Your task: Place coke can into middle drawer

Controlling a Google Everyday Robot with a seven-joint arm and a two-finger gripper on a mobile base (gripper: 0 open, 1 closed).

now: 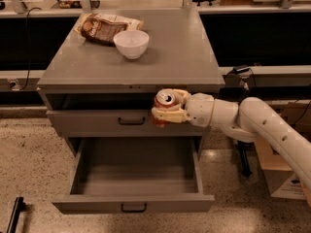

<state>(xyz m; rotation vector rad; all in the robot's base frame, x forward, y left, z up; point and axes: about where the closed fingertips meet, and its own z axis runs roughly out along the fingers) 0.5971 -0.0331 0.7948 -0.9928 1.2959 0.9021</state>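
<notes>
My gripper point(167, 108) is shut on the coke can point(164, 104), a small red can with a silver top, held upright. It hangs in front of the cabinet's upper handled drawer front point(131, 123), above the back right part of the open middle drawer point(135, 178). That drawer is pulled out wide, its grey inside bare, with a dark bar handle on its front point(133, 208). My white arm point(252, 125) reaches in from the right.
On the cabinet top point(184, 57) stand a white bowl point(131, 43) and a brown snack bag point(104, 27) at the back left. A cardboard box point(282, 174) sits on the floor at right. A dark shelf runs behind the cabinet.
</notes>
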